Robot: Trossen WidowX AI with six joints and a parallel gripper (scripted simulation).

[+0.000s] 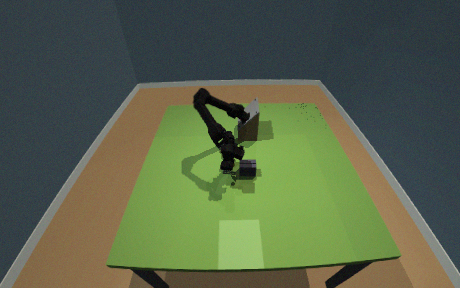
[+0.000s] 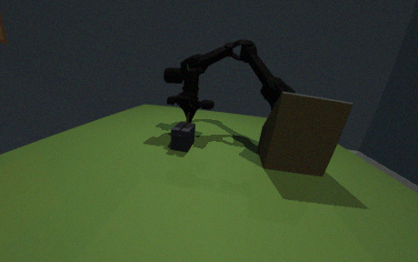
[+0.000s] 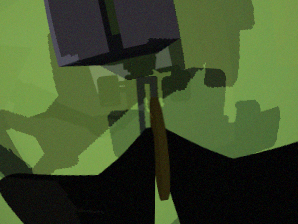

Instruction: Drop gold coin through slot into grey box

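Just beside the grey box [image 3: 109, 10], the gripper [image 3: 158, 163] is clamped on the gold coin [image 3: 160, 156], held edge-on, short of the slot [image 3: 108, 4]. The carry looks underway; next, I'd say, comes lining the coin's edge over that slot before release.

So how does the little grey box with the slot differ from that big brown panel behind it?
The grey box is small, dark, and has a slot across its lid; the brown panel is much larger, tan and plain-faced. The box sits just beside the gripper, which holds the coin; the panel stands apart. Both rest on the green table.
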